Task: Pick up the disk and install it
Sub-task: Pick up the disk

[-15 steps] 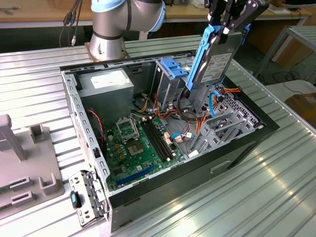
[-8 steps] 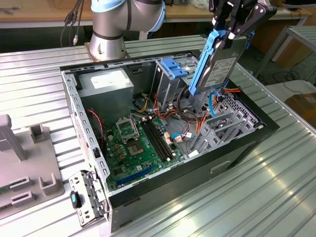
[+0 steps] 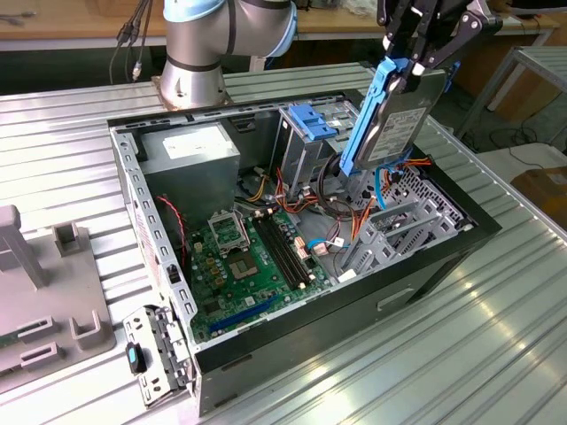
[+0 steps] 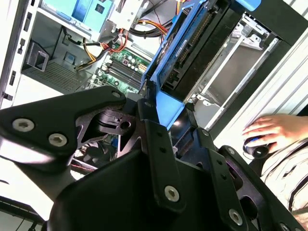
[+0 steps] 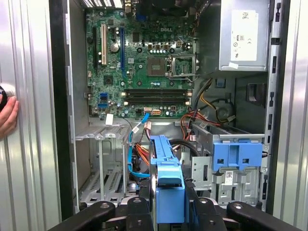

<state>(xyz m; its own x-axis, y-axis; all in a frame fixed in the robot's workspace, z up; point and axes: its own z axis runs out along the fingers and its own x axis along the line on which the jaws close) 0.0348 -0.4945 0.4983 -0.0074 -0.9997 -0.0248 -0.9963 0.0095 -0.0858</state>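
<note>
Ribbed metal counter [image 3: 496,345] carries an open computer case [image 3: 416,279]. Over its bay [image 3: 421,208] at the exterior view's right (cables [image 3: 359,212] crowd below), the end effector [image 3: 415,71] clamps the disk [image 3: 394,128] by its upper end, hanging tilted.

disk [image 3: 396,126] | grey, blue side rails | steeply tilted | aloft over open computer case [image 3: 310,323]

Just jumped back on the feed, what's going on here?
The pincer is shut on the disk, holding it on edge in the air above the open computer case, over the grey drive bay. It is not yet seated. A person's hand lies on the table beside the case.
</note>
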